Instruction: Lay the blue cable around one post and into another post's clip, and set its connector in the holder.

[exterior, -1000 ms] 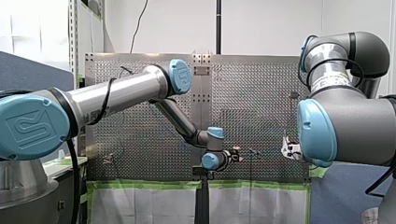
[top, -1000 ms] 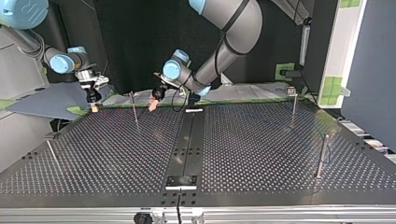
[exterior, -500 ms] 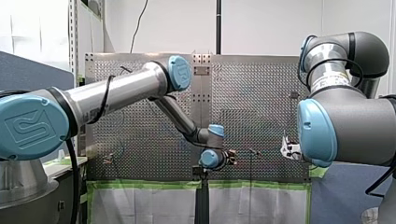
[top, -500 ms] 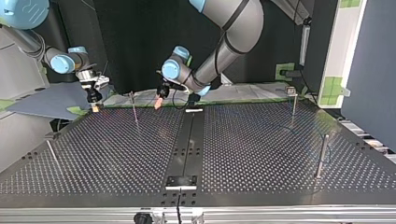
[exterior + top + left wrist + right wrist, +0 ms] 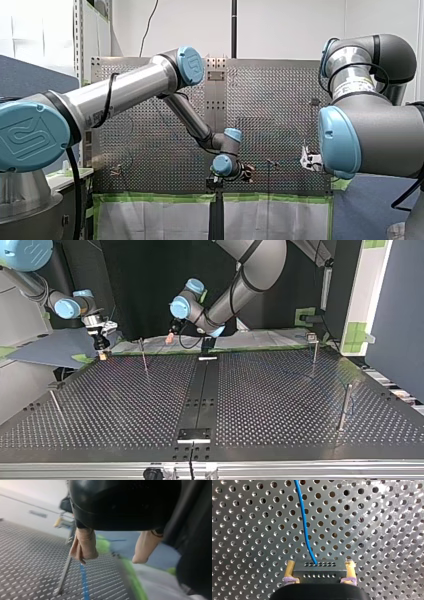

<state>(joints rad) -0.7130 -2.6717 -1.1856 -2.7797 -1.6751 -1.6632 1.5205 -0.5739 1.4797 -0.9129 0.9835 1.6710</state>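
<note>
**Counter** (image 5: pixel 280 405): perforated metal, split by a black centre strip (image 5: pixel 199 390). Places below are given from that strip as the top view shows it, nearest entry first.

**Black plate** (image 5: pixel 194 434): lies flat on the strip's near end.

**Thick post** (image 5: pixel 343 407): upright, well right of the strip, in the nearer half.

**Leaning rod** (image 5: pixel 55 402): tilted, well left of the strip, about level with the thick post.

**Thin post** (image 5: pixel 144 356): upright, left of the strip, near its far end.

**Square-headed post** (image 5: pixel 314 350): upright, well right of the strip's far end.

**My left gripper** (image 5: pixel 170 337): just left of the strip's far end, raised off the counter.
- In the left wrist view its beige-padded fingers (image 5: pixel 83 546) stand apart: jaws wide, nothing between them.
- Under them the blue cable (image 5: pixel 83 582) hangs above the counter, just beside the thin post.

**My right gripper** (image 5: pixel 102 352): well left of the strip's far end, at the counter's far edge.
- In the right wrist view the jaws clamp a black connector (image 5: pixel 318 573), with a yellow pad at each end of it.
- The blue cable leaves the connector's top face and runs ahead over the perforated surface.
</note>
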